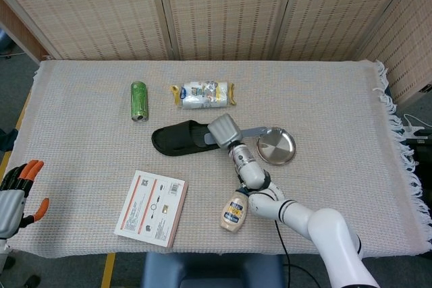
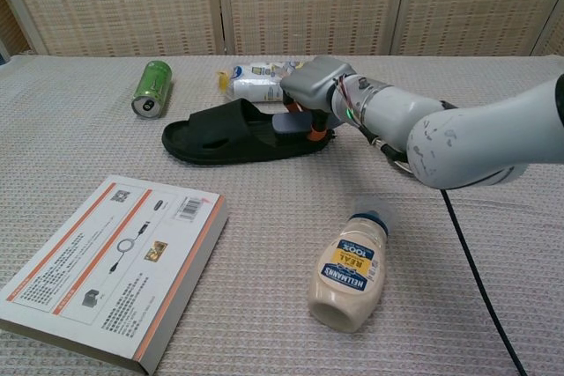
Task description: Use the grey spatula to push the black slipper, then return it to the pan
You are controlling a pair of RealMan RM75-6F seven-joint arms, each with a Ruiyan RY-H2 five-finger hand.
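Note:
The black slipper point(image 1: 177, 139) point(image 2: 220, 130) lies flat mid-table, toe to the left. My right hand point(image 1: 223, 131) point(image 2: 315, 85) holds the grey spatula point(image 1: 251, 130); its blade point(image 2: 288, 121) presses against the slipper's heel end. The spatula's handle sticks out to the right toward the round metal pan point(image 1: 275, 146), which stands empty just right of the hand. In the chest view the pan is hidden behind my arm. My left hand point(image 1: 17, 188) hangs at the table's near left edge with its fingers apart, holding nothing.
A green can point(image 1: 138, 100) point(image 2: 152, 88) lies behind the slipper on the left, a snack packet point(image 1: 202, 94) point(image 2: 256, 81) behind its middle. A mayonnaise bottle point(image 1: 233, 212) point(image 2: 352, 275) and a white-orange box point(image 1: 152, 206) point(image 2: 110, 264) lie toward the front.

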